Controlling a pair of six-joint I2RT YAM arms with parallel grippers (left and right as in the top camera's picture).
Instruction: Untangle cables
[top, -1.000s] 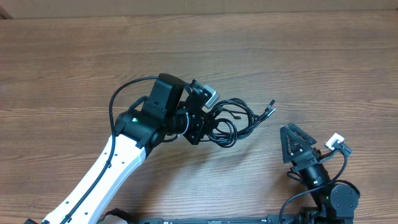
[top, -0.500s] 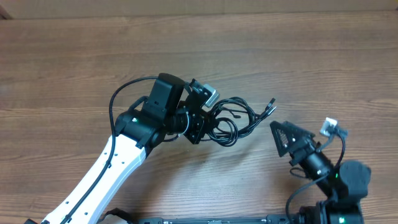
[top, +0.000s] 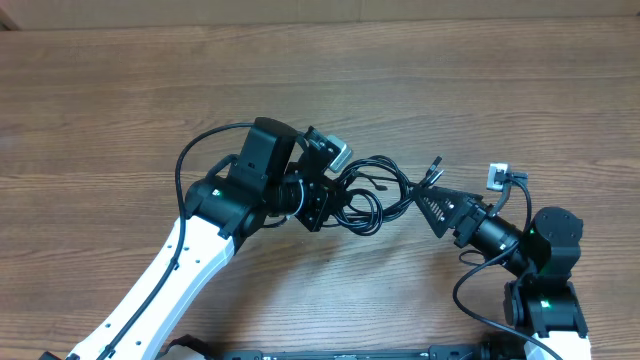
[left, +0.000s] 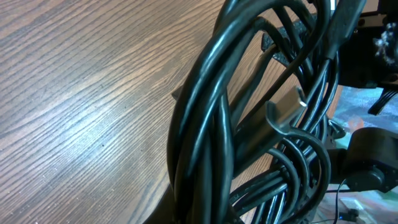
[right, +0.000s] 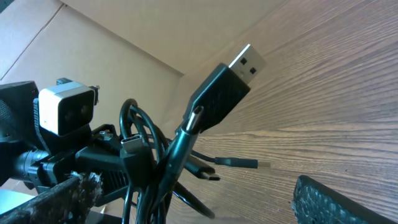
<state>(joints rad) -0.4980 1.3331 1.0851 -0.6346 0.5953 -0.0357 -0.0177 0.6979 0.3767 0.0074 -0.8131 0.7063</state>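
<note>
Operator: How is the left claw (top: 325, 200) found?
Observer: It is seen closed on the cables (top: 375, 205), with the knotted black bundle gripped at its left side. About the right half of the left wrist view is filled by glossy black loops, so the fingers themselves are hidden there.
Operator: And the right claw (top: 430, 207)?
Observer: It is held wide open. Its textured black fingers (right: 339, 198) are seen at the two lower corners of the right wrist view, well apart, and nothing is clamped between them. In the overhead view its tip is placed at the right end of the bundle; whether a cord is touched cannot be told.
Operator: What is shown just beyond that claw?
Observer: A USB plug (right: 229, 78) with a bare metal tip is seen pointing up and to the right, raised above the worktop (top: 500, 90). Smaller plug ends are seen lower down, behind it, and several cords are crossed beneath it.
Operator: Where is the bundle placed overall?
Observer: It is found near the middle of the worktop, between the two claws, with its loops spread to the right of the left claw. Two plug ends are stuck out to the upper right. The white left arm (top: 170, 270) is stretched in from the lower left, and its wrist camera (right: 62, 111) is seen behind the bundle.
</note>
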